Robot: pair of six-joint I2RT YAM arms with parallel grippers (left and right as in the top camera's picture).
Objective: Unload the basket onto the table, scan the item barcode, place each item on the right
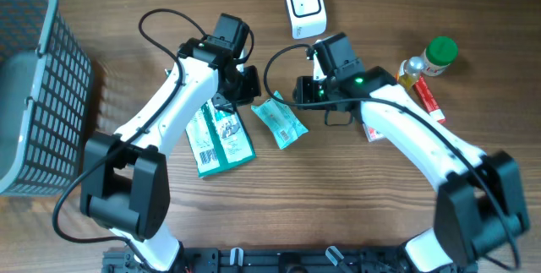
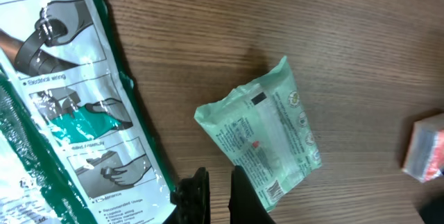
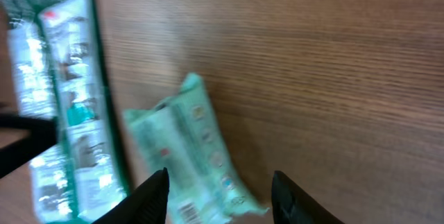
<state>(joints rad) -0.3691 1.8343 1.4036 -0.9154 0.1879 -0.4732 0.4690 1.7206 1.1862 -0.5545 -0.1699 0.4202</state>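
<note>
Overhead: the green pouch (image 1: 279,122) lies flat on the table (image 1: 355,214) at centre. It is just right of the glove pack (image 1: 221,138) and well apart from the white scanner (image 1: 305,7) at the far edge. The right gripper (image 1: 303,90) hangs just beyond the pouch's far right side, and the left gripper (image 1: 249,87) is off its far left.

Left wrist: the left gripper (image 2: 218,195) is clenched on nothing. The pouch (image 2: 267,144) shows its barcode (image 2: 274,189) face up, at the end closest to these fingers. A good grasp should probably leave that patch uncovered.

Right wrist: the picture is blurred. The right gripper (image 3: 220,175) is released, fingers apart and holding nothing. The pouch (image 3: 194,148) lies on the wood under the left finger rather than centred in the gap. The gripper likely needs to shift left before it closes. It should then pinch across the pouch's width and carry the printed side toward the scanner.
</note>
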